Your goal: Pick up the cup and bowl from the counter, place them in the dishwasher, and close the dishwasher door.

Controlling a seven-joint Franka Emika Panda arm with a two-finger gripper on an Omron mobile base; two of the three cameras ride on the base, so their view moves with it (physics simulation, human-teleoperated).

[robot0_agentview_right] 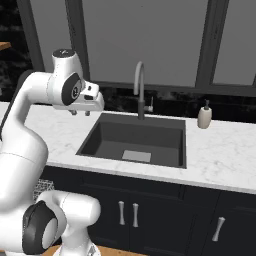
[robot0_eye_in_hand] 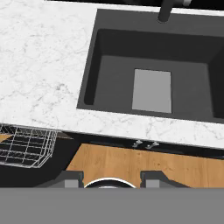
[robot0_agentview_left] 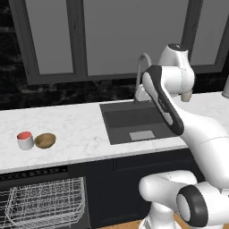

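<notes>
My gripper [robot0_agentview_right: 80,112] hangs above the table [robot0_agentview_left: 85,129], near its front edge, in front of the sink's left part, with the fingers pointing down. In the hand view the two fingertips [robot0_eye_in_hand: 70,179] stand apart with nothing between them.

The cup [robot0_agentview_left: 25,140] stands upright on the table well to the left of the sink, its red top facing up. The bowl [robot0_agentview_left: 45,140] sits just beside the cup, on the side nearer the sink; whether the two touch cannot be determined. Both lie well apart from my gripper.

The dishwasher [robot0_agentview_left: 40,201] is under the table, below the cup and bowl and left of the sink. Its white wire rack [robot0_agentview_left: 44,208] is exposed. A corner of the rack also appears in the hand view, below the table edge left of the sink.

A soap bottle [robot0_agentview_right: 204,117] stands on the table right of the sink, and the faucet [robot0_agentview_right: 139,90] rises behind the sink.
</notes>
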